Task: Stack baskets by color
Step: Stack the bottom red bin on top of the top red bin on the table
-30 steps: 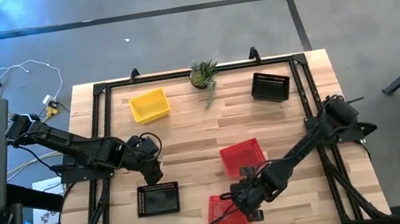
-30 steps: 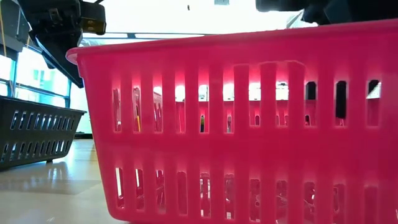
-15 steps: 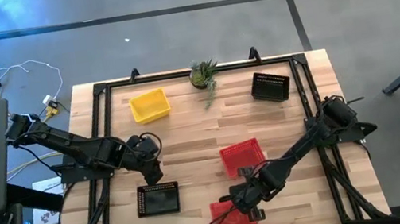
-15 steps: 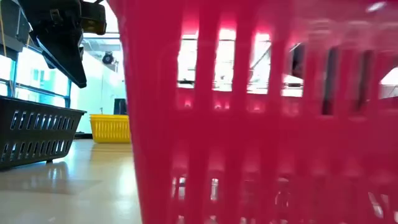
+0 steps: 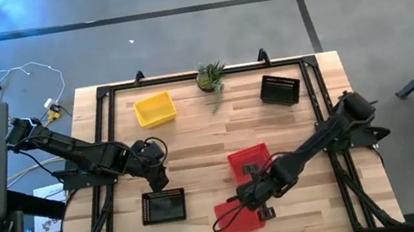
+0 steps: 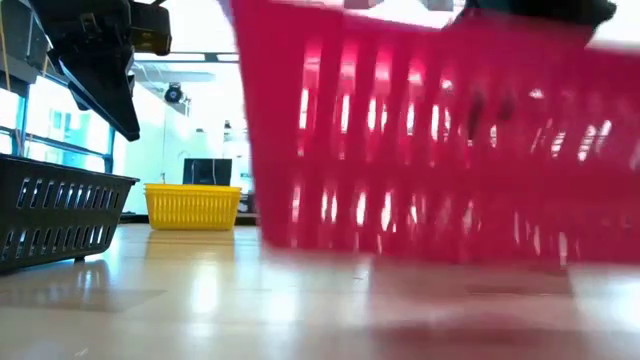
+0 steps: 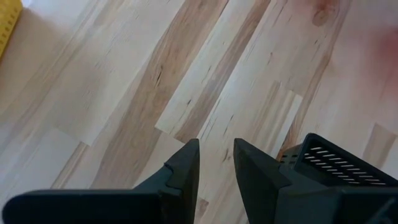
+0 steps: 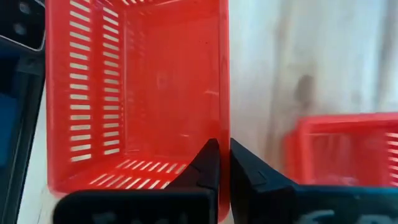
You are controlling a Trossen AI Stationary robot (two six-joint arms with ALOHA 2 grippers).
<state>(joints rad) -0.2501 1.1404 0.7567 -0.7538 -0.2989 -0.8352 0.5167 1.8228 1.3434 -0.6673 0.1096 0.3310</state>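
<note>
My right gripper [image 5: 252, 202] is shut on a red basket [image 5: 234, 219] near the table's front edge. In the low view this basket [image 6: 440, 140] hangs above the wood. A second red basket [image 5: 250, 161] stands on its bottom just beyond it. My left gripper [image 5: 154, 172] hovers open over bare wood, just beyond a black basket [image 5: 163, 208], with nothing between its fingers [image 7: 186, 168]. A yellow basket [image 5: 154, 109] stands at the far left and another black basket [image 5: 279, 89] at the far right. My right gripper has one finger inside the red basket and one outside, pinching a side wall [image 8: 224, 124] near a corner, on the side toward the other red basket. The fingers come slanting down from the right. The basket hangs lifted clear of the table, slightly tilted.
A small potted plant [image 5: 211, 75] stands at the far edge's middle. A dark metal frame [image 5: 104, 95] runs round the tabletop. Bare wood lies between the yellow basket and the red ones.
My right gripper has shut on the red basket's wall, risen and rolled. The basket, which stood on the table, is now lifted clear and has turned about a little. The other baskets have not moved.
</note>
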